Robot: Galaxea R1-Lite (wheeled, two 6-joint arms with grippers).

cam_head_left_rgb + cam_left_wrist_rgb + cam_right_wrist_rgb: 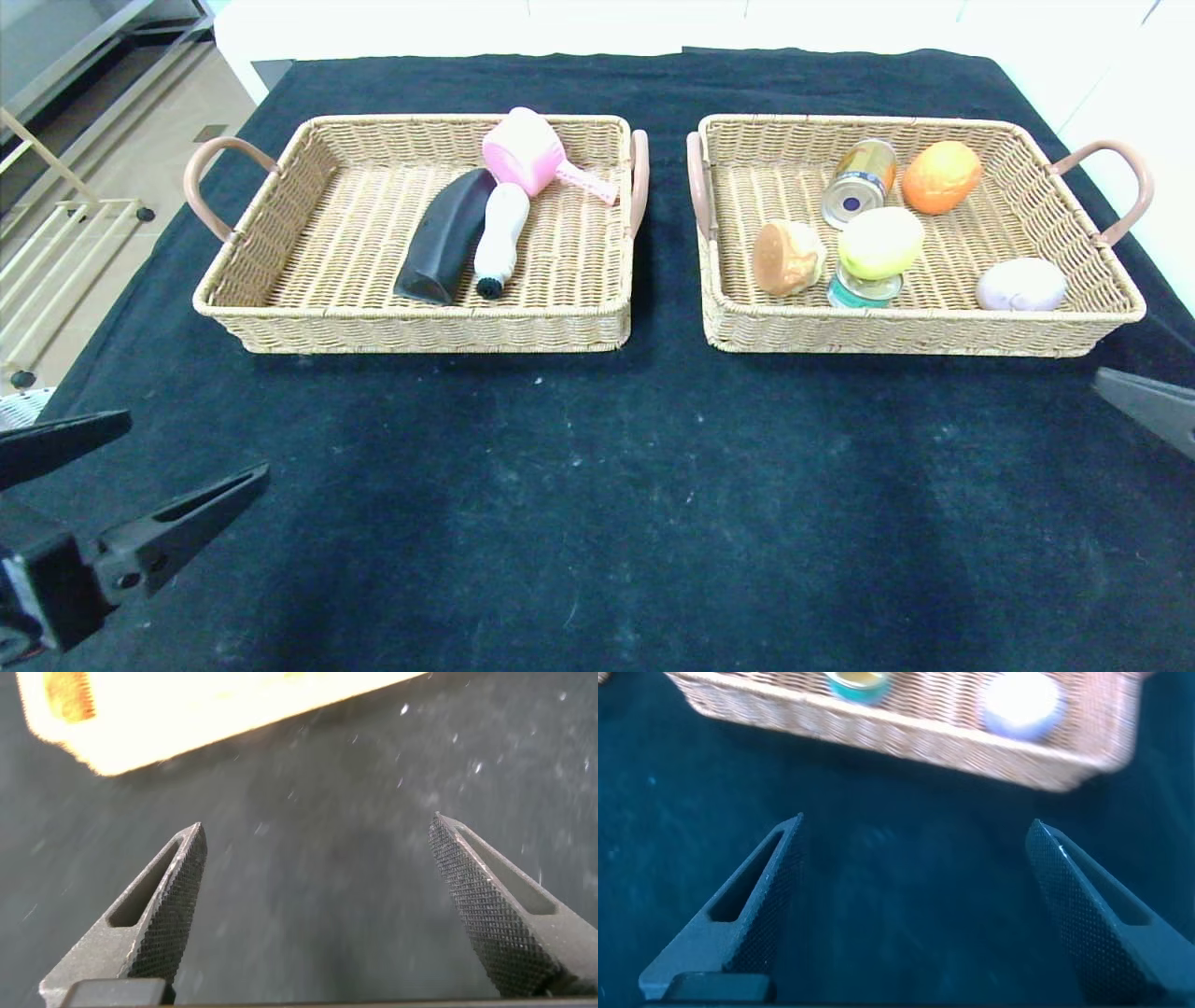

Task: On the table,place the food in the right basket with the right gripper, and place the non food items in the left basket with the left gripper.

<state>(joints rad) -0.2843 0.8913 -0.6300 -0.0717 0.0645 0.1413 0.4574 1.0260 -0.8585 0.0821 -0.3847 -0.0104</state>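
Note:
The left basket holds a black bottle, a white brush and a pink hair dryer. The right basket holds a gold can, an orange, a bread roll, a yellow-green fruit on a teal can, and a pale egg-shaped item. My left gripper is open and empty over the cloth at the front left; it also shows in the left wrist view. My right gripper is open and empty at the right edge, in front of the right basket.
A dark cloth covers the table. Each basket has pink handles at its sides. A floor with a metal rack lies beyond the table's left edge.

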